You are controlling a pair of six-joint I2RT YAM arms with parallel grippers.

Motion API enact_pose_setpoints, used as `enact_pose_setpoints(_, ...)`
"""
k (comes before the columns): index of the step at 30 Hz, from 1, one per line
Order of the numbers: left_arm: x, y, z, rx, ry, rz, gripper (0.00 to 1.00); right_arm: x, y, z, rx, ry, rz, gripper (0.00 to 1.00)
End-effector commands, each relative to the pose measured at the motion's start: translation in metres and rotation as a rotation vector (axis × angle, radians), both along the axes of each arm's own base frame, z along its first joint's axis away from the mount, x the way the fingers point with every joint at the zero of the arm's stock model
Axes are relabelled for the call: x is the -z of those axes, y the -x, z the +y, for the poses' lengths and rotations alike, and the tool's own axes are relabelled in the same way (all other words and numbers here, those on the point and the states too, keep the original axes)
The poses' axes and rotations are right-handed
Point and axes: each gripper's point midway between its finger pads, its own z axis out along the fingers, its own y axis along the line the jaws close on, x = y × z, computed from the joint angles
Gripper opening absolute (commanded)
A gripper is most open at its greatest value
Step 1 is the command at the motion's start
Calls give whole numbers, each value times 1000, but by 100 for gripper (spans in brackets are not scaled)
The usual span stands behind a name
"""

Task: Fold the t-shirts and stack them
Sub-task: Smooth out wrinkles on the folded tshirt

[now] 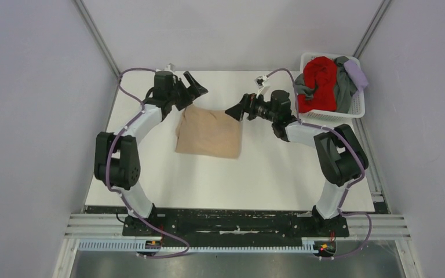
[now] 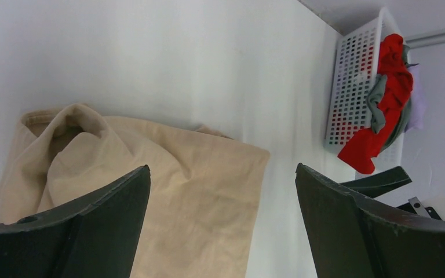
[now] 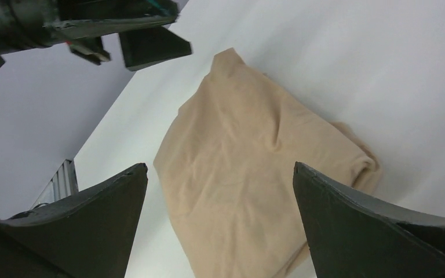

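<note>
Tool status, both arms: the left tool (image 1: 196,91) and the right tool (image 1: 236,108) each stand with jaws spread wide, and neither one clamps anything. In each wrist view the two dark fingers frame open space, with cloth lying loose below them and none pinched between them.

1. Near edge: both arm bases sit on the mounting rail (image 1: 237,223). From there the arms reach forward and bend inward over the white worktop (image 1: 237,179).
2. Middle to far half of the worktop: the tan t-shirt (image 1: 210,132) lies flat, folded into a rough rectangle with some wrinkles and a rumpled collar end. It sits between the two arms, apart from the other garments.
3. Left tool: positioned at the far left corner of the tan t-shirt, fingertips pointing toward the right arm. Contact with the cloth cannot be confirmed.
4. Right tool: positioned just beside the far right corner of the tan t-shirt, fingertips pointing toward the left arm. Contact with the cloth cannot be confirmed here either.
5. Far right corner of the worktop: the white lattice basket (image 1: 331,115) holds the remaining garments. The red t-shirt (image 1: 318,81) is heaped on its left side and drapes over the wall, the grey t-shirt (image 1: 343,82) lies beside it, and the pale lavender t-shirt (image 1: 356,73) rests at the right rim.
</note>
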Motion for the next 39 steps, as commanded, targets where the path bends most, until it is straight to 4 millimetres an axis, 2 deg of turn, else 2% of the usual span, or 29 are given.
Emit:
enact_pose_setpoints(1,32,-19,-11,25,27,58,100,1,-4,28,-83,-60,-2,98)
enact_pose_setpoints(3,54,-29,-9,10,11,107,100,14,-16,34,-77,-54,12,98)
enact_pose_setpoints(6,86,-42,9,-69,-59,174,100,55,-31,35,-58,-6,101,98)
enact_pose_setpoints(9,116,-42,26,-125,-114,258,100,87,-38,36,-54,20,169,98)
enact_pose_setpoints(11,129,-38,22,-105,-93,287,100,102,-39,35,-48,39,197,98)
enact_pose_setpoints(13,138,-34,15,-85,-51,311,100,108,-39,34,-46,50,210,98)
enact_pose_setpoints(15,142,-33,15,-94,-41,323,100,107,-38,33,-48,68,206,98)
enact_pose_setpoints(17,130,-35,15,-90,-45,311,100,93,-42,30,-56,103,170,98)
enact_pose_setpoints(19,105,-33,16,-83,-52,274,100,67,-43,25,-53,128,108,98)
enact_pose_setpoints(21,72,-28,21,-88,-72,210,100,24,-39,17,-30,143,8,98)
enact_pose_setpoints(23,41,-14,31,-106,-119,150,100,0,-31,0,24,183,-61,98)
enact_pose_setpoints(25,31,3,46,-144,-172,136,100,-10,-17,-20,86,239,-93,98)
enact_pose_setpoints(26,32,14,53,-160,-202,144,100,-13,-8,-30,109,256,-104,98)
enact_pose_setpoints(29,48,46,70,-178,-284,217,100,-1,28,-55,156,296,-84,98)
enact_pose_setpoints(30,53,52,77,-195,-312,232,100,14,42,-64,167,315,-57,98)
enact_pose_setpoints(31,61,60,78,-189,-323,250,100,17,53,-71,183,319,-52,98)
enact_pose_setpoints(32,68,65,79,-183,-334,265,100,28,65,-79,191,331,-30,98)
enact_pose_setpoints(34,83,73,81,-170,-352,307,100,36,84,-90,208,341,-14,98)
enact_pose_setpoints(37,103,80,84,-159,-380,368,100,33,103,-103,234,343,-38,98)
enact_pose_setpoints(39,115,80,85,-162,-391,389,100,27,109,-111,257,355,-64,98)
